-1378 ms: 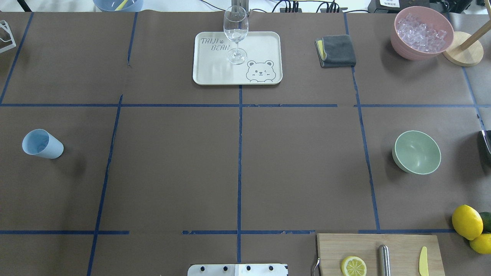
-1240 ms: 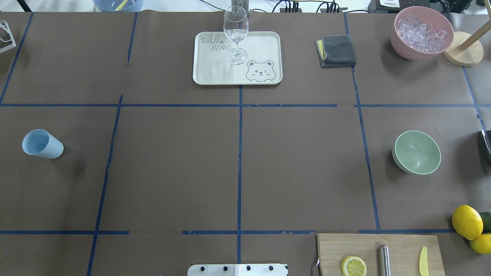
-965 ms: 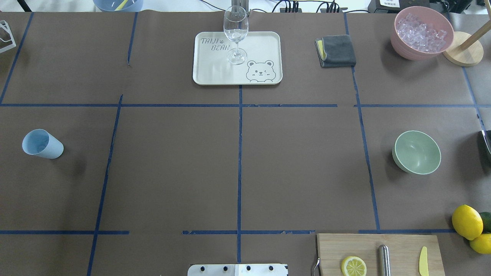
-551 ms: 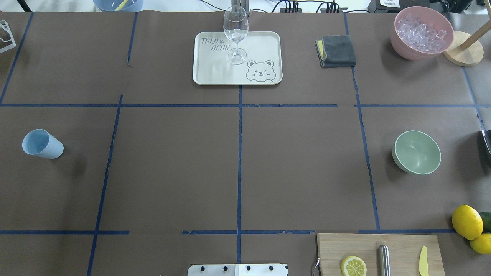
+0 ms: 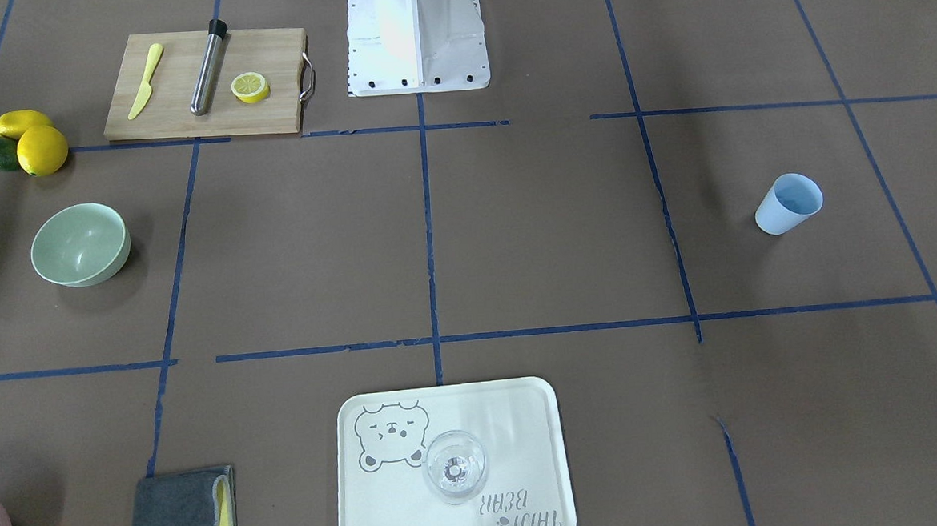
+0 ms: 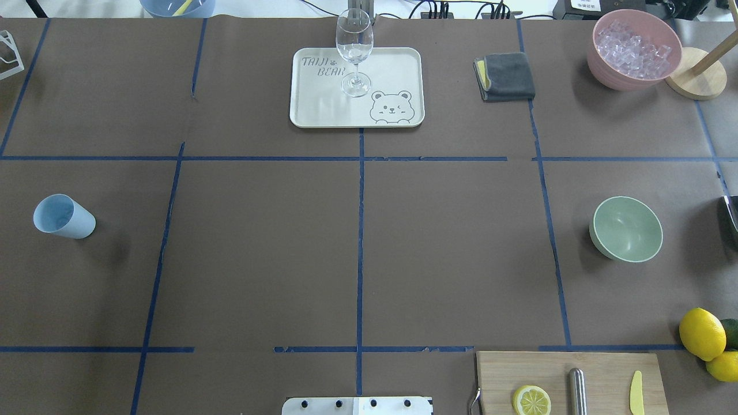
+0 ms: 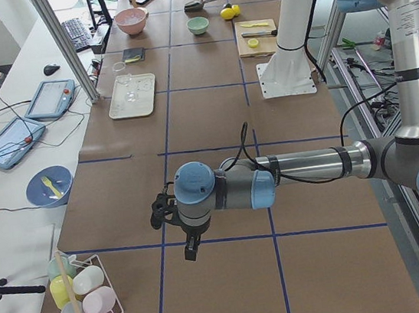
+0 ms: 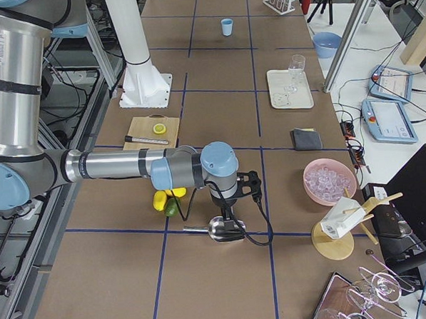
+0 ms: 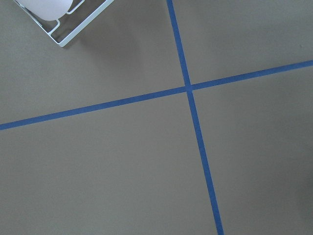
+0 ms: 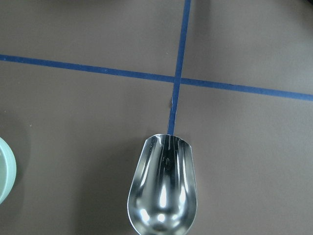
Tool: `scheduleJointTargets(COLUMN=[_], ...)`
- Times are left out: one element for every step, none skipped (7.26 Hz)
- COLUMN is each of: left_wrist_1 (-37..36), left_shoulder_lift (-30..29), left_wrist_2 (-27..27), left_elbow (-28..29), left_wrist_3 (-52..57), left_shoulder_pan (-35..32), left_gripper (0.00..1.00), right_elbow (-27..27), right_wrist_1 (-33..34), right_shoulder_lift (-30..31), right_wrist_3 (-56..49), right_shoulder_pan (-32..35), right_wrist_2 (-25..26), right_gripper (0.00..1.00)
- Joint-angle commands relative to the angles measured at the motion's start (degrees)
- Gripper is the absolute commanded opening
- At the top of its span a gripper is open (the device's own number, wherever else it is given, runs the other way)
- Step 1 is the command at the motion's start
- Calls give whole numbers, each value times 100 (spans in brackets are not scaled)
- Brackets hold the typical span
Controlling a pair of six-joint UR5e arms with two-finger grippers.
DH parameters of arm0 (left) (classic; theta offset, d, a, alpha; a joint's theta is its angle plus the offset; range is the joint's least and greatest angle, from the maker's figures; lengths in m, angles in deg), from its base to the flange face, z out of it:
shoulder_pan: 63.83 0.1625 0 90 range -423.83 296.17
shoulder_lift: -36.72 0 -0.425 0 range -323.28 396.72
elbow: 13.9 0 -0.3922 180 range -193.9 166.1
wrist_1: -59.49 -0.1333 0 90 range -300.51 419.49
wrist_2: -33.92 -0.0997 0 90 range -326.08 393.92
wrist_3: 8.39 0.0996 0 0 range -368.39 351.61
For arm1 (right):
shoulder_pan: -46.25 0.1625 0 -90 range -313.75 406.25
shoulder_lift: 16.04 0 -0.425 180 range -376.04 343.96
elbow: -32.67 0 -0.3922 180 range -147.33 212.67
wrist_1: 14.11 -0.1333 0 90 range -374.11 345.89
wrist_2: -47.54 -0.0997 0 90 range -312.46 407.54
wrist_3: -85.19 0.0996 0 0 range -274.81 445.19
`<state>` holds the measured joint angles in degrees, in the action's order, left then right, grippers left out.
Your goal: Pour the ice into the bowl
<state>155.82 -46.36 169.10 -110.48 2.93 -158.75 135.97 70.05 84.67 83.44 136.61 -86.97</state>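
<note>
The ice (image 6: 633,46) is a heap of clear cubes in a pink container (image 6: 605,72) at the far right; it also shows in the exterior right view (image 8: 328,178). The mint-green bowl (image 6: 627,229) stands empty at mid right, and also shows in the front-facing view (image 5: 78,243); its rim shows at the right wrist view's left edge (image 10: 5,169). A metal scoop (image 10: 163,191) lies below my right gripper (image 8: 226,214). My left gripper (image 7: 189,250) hangs over bare table near a cup rack. I cannot tell whether either gripper is open or shut.
A blue cup (image 6: 62,217) stands at mid left. A tray (image 6: 398,69) with a wine glass (image 6: 354,46) is at the back centre, with a grey cloth (image 6: 506,76) to its right. A cutting board (image 6: 605,369) and lemons (image 6: 701,333) are at the front right.
</note>
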Motion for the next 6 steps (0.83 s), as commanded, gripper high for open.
scheduleJointTargets(left_wrist_1=[88,88,157,210,211,211], left_shoulder_lift=[-6,-6,-6,-6,3,3], left_wrist_2=[0,0,0,0,0,0], left_elbow=[8,0,8,8,8,8], left_wrist_3=[2,-7,-7,-7,-16,-7], left_shoulder_pan=[0,0,9,0,0,0], left_gripper=[100,100,100,100,100,100], right_elbow=[-91,-82,-108,-48,-64,-73], right_wrist_1=[-189,-207,-207,-459,-897,-1206], right_shoulder_lift=[-69,-77,-121,-122,-122,-122], right_wrist_3=[34,17,16,95,96,426], right_shoulder_pan=[-10,-1,-71,-298,-570,-1034], right_wrist_2=[-171,-198,-190,-207,-198,-329], right_gripper=[100,100,100,100,100,100])
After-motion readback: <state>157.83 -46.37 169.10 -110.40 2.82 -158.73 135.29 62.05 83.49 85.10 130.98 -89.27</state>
